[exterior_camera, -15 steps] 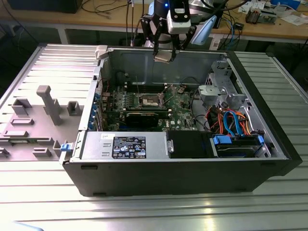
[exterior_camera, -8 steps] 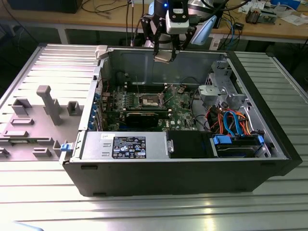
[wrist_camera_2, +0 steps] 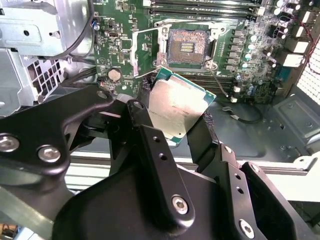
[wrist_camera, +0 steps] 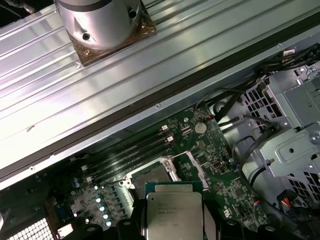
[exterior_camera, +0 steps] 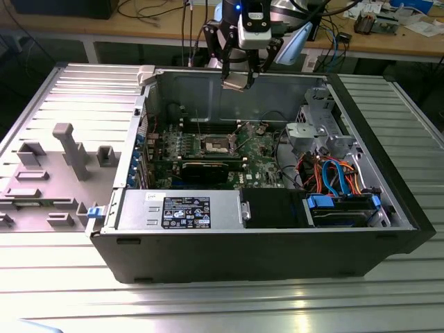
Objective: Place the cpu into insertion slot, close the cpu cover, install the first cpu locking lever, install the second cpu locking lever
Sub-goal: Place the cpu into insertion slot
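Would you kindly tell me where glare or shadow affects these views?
Exterior view: glare streaks the ribbed table beside the case. First wrist view: the table shines brightly, the green board lies dim. Second wrist view: the cpu, clamped in the gripper, catches light; the insertion slot is clearly lit.

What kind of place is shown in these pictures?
Probably a robotics lab or electronics workshop: an open computer case lies on a ribbed metal table, a wooden workbench with cables stands behind, and the gripper holds the cpu.
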Controlling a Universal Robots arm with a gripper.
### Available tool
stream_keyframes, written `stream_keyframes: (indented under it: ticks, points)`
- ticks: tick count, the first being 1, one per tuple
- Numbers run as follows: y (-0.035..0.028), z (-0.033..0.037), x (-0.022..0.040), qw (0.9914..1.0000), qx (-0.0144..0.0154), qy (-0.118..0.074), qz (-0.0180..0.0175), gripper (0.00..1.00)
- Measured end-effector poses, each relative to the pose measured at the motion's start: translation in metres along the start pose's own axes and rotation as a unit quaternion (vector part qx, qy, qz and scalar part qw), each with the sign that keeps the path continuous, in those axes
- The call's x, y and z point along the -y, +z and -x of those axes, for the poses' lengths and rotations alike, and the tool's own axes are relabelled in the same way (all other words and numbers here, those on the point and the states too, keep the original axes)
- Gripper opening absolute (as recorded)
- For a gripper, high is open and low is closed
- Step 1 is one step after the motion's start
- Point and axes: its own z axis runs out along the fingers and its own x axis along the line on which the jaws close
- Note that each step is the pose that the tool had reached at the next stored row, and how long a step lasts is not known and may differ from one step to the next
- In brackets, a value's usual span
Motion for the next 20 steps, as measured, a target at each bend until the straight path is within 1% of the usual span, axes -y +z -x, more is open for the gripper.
stream_keyframes:
  ticks: [9,20]
  points:
    - [0.0,0.0,0.0,0.9998,0.0018,0.02,0.0004,0.55]
    - [0.0001,0.0,0.0,0.99932,0.0032,0.037,0.0009,0.55]
